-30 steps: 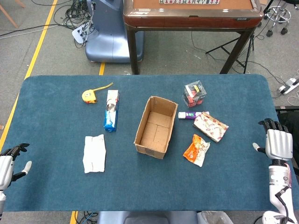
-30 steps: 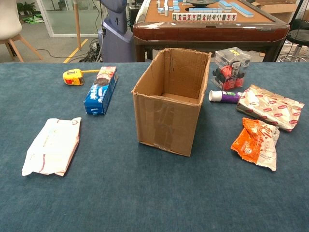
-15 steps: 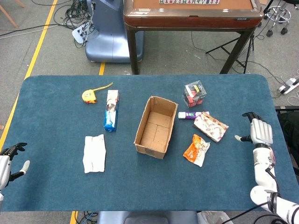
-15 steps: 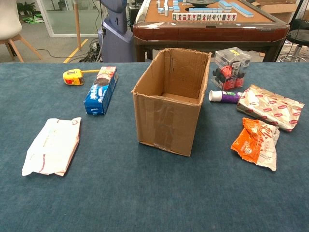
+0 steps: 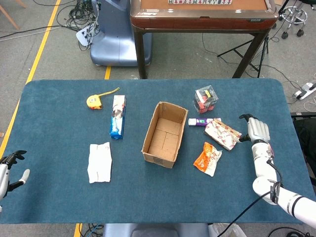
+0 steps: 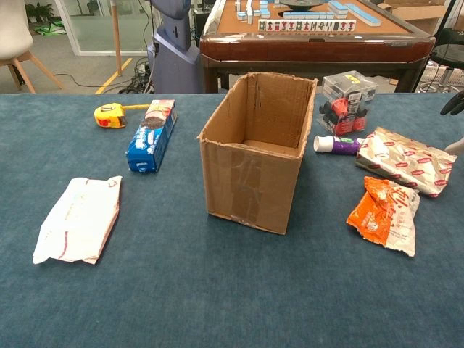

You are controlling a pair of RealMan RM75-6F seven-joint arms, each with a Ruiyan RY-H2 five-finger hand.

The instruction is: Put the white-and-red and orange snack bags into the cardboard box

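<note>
The open, empty cardboard box (image 5: 164, 135) (image 6: 255, 152) stands in the middle of the blue table. To its right lies the white-and-red snack bag (image 5: 223, 134) (image 6: 404, 160), and the orange snack bag (image 5: 208, 158) (image 6: 384, 213) lies just in front of it. My right hand (image 5: 257, 130) (image 6: 455, 119) hovers open just right of the white-and-red bag, its fingers spread and holding nothing. My left hand (image 5: 7, 173) stays open at the table's near left edge, far from both bags.
A white-capped purple tube (image 5: 200, 121) and a clear box of red items (image 5: 206, 98) sit behind the bags. Left of the box lie a blue cookie pack (image 5: 117, 116), a yellow tape measure (image 5: 95, 101) and a white pouch (image 5: 99, 162).
My right hand has moved from the table's right edge leftward and away from me, up to the white-and-red bag. My left hand has stayed nearly still at the left edge.
</note>
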